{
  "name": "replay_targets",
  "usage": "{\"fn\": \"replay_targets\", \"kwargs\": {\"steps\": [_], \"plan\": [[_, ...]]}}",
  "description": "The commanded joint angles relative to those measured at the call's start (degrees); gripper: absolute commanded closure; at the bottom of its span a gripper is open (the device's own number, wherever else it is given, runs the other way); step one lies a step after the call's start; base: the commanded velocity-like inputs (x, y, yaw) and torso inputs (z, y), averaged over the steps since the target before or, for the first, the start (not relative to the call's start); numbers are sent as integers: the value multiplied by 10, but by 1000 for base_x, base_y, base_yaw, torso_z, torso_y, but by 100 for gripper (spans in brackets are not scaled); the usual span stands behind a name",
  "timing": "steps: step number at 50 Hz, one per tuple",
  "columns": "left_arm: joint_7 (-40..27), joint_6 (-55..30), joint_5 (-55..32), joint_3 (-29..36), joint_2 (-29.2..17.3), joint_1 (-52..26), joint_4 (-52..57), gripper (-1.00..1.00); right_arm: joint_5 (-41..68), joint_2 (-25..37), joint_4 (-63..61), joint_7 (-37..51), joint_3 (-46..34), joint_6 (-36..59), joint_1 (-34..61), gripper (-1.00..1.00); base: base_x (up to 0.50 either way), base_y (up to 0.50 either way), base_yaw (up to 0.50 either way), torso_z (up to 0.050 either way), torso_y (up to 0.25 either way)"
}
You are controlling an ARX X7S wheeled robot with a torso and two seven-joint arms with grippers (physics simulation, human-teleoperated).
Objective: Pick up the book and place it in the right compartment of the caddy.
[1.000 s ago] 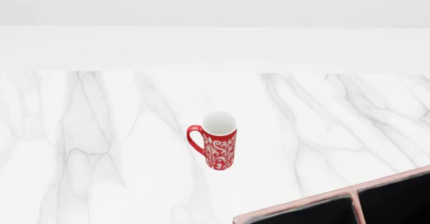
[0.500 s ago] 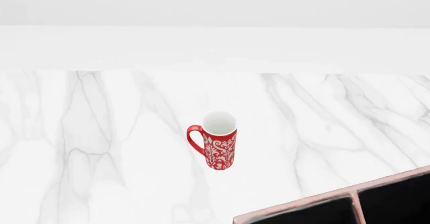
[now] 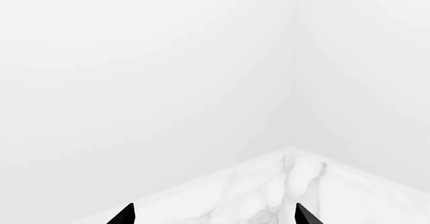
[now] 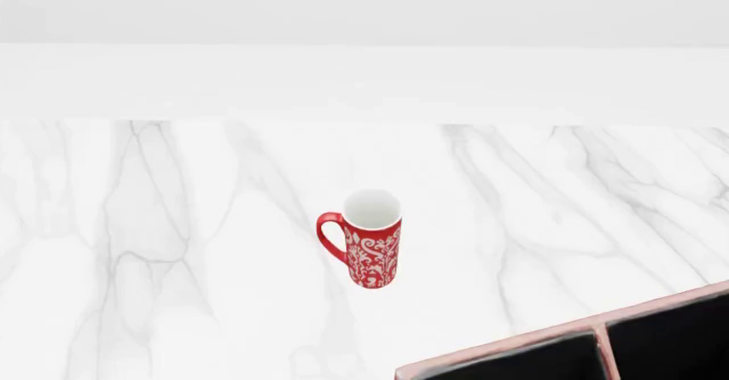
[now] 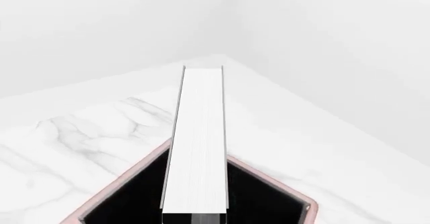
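Nothing moved; book (image 5: 196, 148) page-edge up, lengthwise over caddy (image 5: 269, 194), jaws' grip seemingly unseen.

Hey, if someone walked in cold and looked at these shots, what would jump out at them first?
Probably the red-and-white patterned mug, standing upright and alone mid-way across the white marble table in the head view. Next, in the right wrist view, the book, its white page edges facing the camera, poised over the caddy with its pink rim and black inside. A corner of the caddy also shows at the head view's lower right.
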Motion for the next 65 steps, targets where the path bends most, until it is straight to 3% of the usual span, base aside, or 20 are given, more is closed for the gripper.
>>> {"fn": "replay_targets", "kwargs": {"steps": [1,13,14,38,49,55,65], "plan": [[10,5,11,-12,11,1,-2,-100,-38,-13,18,-28,5,-17,9,100,0,0,0,0,0],[9,3,8,-13,9,0,-1,-100,-26,-14,23,-34,1,-18,13,100,0,0,0,1,2],[9,3,8,-13,9,0,-1,-100,-23,-14,24,-36,-1,-18,15,-100,0,0,0,0,0],[8,8,8,-12,10,4,-4,-100,-18,-14,22,-27,-7,-24,22,-100,0,0,0,0,0],[3,-4,6,-4,3,-3,2,-100,4,6,-10,-3,-39,-32,94,-100,0,0,0,0,0],[-9,-40,4,39,-20,-33,20,-100,24,0,-9,17,-104,-30,166,-100,0,0,0,0,0],[-26,-90,-4,194,-52,-141,14,-100,-13,-53,-13,-22,-199,-55,246,-100,0,0,0,0,0]]}}
